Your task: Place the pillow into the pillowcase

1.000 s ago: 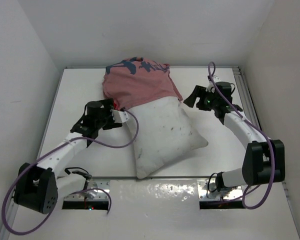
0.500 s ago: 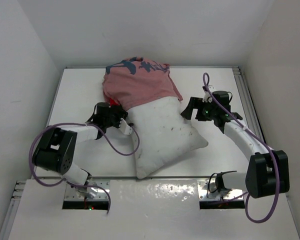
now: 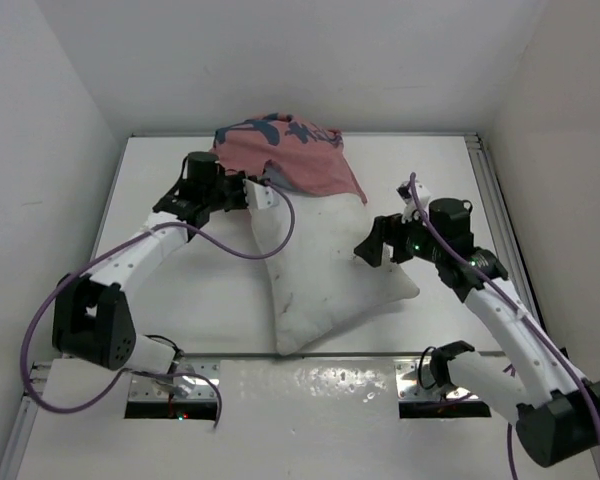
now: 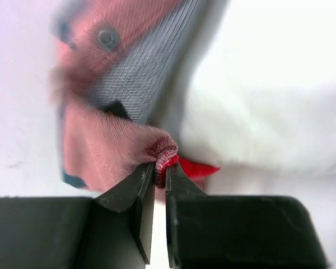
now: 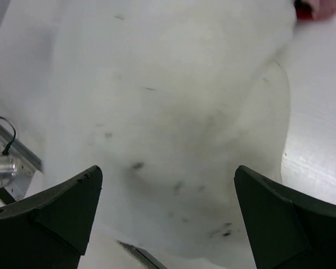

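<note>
Pulled rearward, the pillowcase (image 3: 302,165) is pinched between the left jaws.

You are working in a robot lab test cell: a white table (image 3: 210,310) boxed in by plain white walls (image 3: 310,60), with a left arm (image 3: 130,262) and a right arm (image 3: 510,320) bolted to metal plates (image 3: 420,385) at its near edge.

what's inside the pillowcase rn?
Only the far end of the pillow is inside the pillowcase; most of it sticks out uncovered. How deep it reaches is hidden by the fabric. The left hand pinches the pillowcase edge.
</note>
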You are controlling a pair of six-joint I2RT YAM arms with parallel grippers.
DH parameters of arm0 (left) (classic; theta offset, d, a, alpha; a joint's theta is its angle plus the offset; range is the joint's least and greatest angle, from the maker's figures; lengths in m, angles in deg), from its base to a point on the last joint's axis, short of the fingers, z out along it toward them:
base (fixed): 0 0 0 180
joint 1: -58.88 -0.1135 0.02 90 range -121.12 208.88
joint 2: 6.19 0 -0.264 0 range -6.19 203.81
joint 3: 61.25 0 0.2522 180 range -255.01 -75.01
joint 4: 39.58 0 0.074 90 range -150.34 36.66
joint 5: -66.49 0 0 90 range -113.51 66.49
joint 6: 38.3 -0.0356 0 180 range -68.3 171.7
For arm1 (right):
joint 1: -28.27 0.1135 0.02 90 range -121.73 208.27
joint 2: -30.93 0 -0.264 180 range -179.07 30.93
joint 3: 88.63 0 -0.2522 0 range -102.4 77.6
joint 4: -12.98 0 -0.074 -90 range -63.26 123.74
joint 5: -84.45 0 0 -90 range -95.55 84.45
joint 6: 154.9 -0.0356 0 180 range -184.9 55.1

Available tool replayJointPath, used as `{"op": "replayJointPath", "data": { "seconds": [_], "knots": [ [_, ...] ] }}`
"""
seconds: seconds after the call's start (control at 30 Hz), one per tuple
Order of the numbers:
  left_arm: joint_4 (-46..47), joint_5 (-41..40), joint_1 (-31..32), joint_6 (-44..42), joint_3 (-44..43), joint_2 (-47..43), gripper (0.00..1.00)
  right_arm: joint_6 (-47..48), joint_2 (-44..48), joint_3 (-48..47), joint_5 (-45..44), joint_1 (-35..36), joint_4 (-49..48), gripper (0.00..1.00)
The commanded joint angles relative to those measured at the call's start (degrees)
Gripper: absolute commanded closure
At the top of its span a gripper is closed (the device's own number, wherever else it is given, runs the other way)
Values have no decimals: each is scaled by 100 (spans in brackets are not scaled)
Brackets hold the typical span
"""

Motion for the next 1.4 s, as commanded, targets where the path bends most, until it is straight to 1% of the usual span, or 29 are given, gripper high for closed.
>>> {"op": "replayJointPath", "data": {
  "seconds": [0.0,0.1,0.13,0.17,0.23,0.27,0.3,0.33,0.37,0.4,0.43,0.47,0.5,0.53,0.57,0.63,0.67,0.7,0.77,0.8,0.87,0.97,1.0,1.03,1.1,1.13,1.23,1.33,1.37],
  "knots": [
    [-1030,856,328,1446,-567,-537,100,453,543,-927,-759,704,150,1],
    [-1109,988,521,2175,-937,-520,100,866,220,-1436,-971,1186,430,1],
    [-1109,1041,617,2534,-1051,-494,100,1032,9,-1551,-1024,1302,849,1],
    [-1118,1050,670,2677,-1235,-467,100,1077,-471,-1709,-1233,1573,1088,1],
    [-1136,1050,819,2844,-1368,-432,100,1069,-975,-1798,-1358,1794,1458,1],
    [-1179,1007,873,2810,-1412,-441,100,964,-1169,-1703,-1480,2013,1407,1],
    [-1223,963,925,2758,-1395,-476,100,816,-1371,-1562,-1525,2111,1207,1],
    [-1302,875,987,2644,-1369,-493,100,553,-1416,-1343,-1577,2181,561,1],
    [-1320,831,1005,2617,-1325,-528,100,385,-1451,-906,-1961,2373,154,1],
    [-1338,813,1022,2704,-1324,-537,100,27,-1556,-719,-2208,2471,-198,1],
    [-1364,813,1040,2748,-1342,-537,100,-186,-1627,-543,-2446,2524,-802,1],
    [-1373,830,1049,2818,-1394,-546,100,-388,-1741,-367,-2683,2551,-1008,1],
    [-1373,856,1066,2871,-1429,-546,100,-834,-2029,-383,-2729,2499,-1097,1],
    [-1356,900,1101,2967,-1465,-555,100,-995,-2171,-557,-2712,2420,-1150,1],
    [-1347,918,1128,3003,-1491,-581,100,-1066,-2294,-655,-2616,2384,-1229,5],
    [-1329,944,1189,3082,-1579,-608,100,-1076,-2549,-848,-2273,2332,-1509,42],
    [-1320,962,1207,3082,-1597,-634,100,-1110,-2568,-1014,-2272,2314,-1633,69],
    [-1312,980,1259,3082,-1632,-651,100,-1259,-2577,-1051,-2263,2288,-1765,100],
    [-1285,989,1304,3074,-1676,-695,100,-1286,-2481,-1182,-1747,2042,-2353,100],
    [-1259,989,1347,3021,-1745,-722,100,-1504,-2419,-1270,-1510,1928,-2633,100],
    [-1224,971,1400,2925,-1895,-739,100,-1795,-2174,-1569,-1350,1559,-2925,100],
    [-1101,988,1462,2889,-2255,-740,100,-2349,-1857,-1894,-1235,1049,-3654,100],
    [-1066,1041,1479,3028,-2352,-731,100,-2524,-1813,-1991,-1226,935,-3917,100],
    [-857,1093,1488,3230,-2431,-731,100,-2604,-1786,-2261,-1226,716,-3980,100],
    [-575,1321,1445,3826,-2686,-705,100,-2666,-1847,-2588,-1191,574,-4025,100],
    [-512,1436,1444,3951,-2774,-661,100,-2640,-1917,-2981,-1104,504,-3964,100],
    [-371,2024,1453,4295,-3029,-564,100,-2578,-2295,-3545,-972,503,-3647,100],
    [-284,2525,1541,4707,-3275,-511,100,-2868,-2445,-3452,-1032,521,-3901,100],
    [13,2709,1585,5169,-3397,-459,100,-3025,-2523,-3398,-1111,573,-4032,100]
  ]
}}
